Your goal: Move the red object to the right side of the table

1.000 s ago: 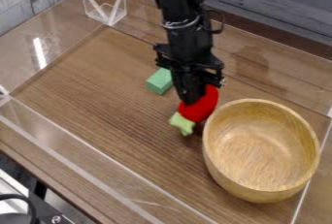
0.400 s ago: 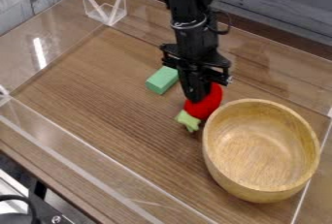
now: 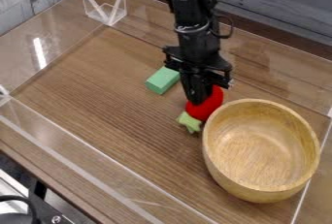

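Observation:
The red object (image 3: 204, 104), a small rounded toy fruit with a pale green leafy tip (image 3: 191, 121), sits low over the brown wood-grain table (image 3: 104, 92), just left of the wooden bowl's rim. My black gripper (image 3: 200, 93) points steeply down from above and is shut on the red object's upper part. The fingertips are partly hidden against the red fruit.
A large wooden bowl (image 3: 262, 148) stands at the right front, its rim nearly touching the fruit. A plain green block (image 3: 162, 80) lies just left of the gripper. Clear acrylic walls (image 3: 52, 121) edge the table, with a clear stand (image 3: 107, 8) at the back left.
The gripper with the red object has shifted slightly right and down, closer to the bowl's rim. The green block and bowl have not moved.

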Robot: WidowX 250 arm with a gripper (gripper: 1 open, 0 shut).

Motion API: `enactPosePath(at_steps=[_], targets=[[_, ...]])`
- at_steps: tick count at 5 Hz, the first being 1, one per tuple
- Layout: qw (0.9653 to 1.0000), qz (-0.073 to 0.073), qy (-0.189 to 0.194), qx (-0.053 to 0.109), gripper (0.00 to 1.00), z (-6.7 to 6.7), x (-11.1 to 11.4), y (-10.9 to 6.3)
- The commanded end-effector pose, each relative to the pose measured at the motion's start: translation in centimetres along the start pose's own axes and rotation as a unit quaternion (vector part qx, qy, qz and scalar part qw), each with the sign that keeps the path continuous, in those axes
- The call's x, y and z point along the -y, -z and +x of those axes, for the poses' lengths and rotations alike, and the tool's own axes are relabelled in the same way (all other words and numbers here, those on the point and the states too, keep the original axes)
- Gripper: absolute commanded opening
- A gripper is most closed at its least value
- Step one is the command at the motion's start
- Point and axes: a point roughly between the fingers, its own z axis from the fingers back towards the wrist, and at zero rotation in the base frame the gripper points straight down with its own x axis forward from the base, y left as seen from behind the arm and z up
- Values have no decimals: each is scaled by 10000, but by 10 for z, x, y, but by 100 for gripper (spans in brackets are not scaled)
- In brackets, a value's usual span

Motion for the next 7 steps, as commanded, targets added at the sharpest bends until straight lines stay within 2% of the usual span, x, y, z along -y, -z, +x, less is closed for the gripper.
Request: enactPosePath(at_steps=[1,7], targets=[[9997,74,113,180,0,9,2,-7],[9997,133,187,90,0,8,0,3]])
